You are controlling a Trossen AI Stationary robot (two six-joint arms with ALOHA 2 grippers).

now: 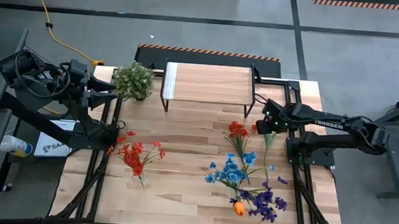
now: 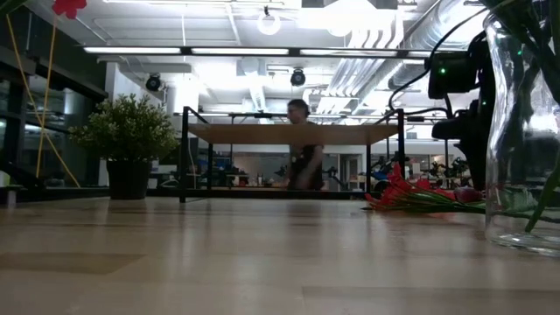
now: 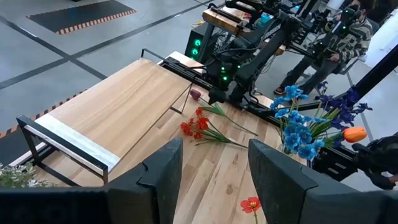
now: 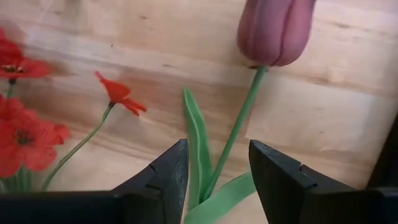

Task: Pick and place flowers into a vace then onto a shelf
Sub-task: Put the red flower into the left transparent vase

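A dark red tulip lies on the table with its green stem running between the fingers of my right gripper. That gripper is open and points down at the stem; I see no touch. Red flowers lie flat nearby; blue and purple flowers and an orange tulip stand in a glass vase. Another glass vase stands on the table's left half, with red flowers in it. The wooden shelf stands at the far edge. My left gripper waits open, raised at the far left.
A bushy potted plant stands left of the shelf at the far edge. Bare wood lies between the left vase and the loose flowers. A person shows in the room behind the table.
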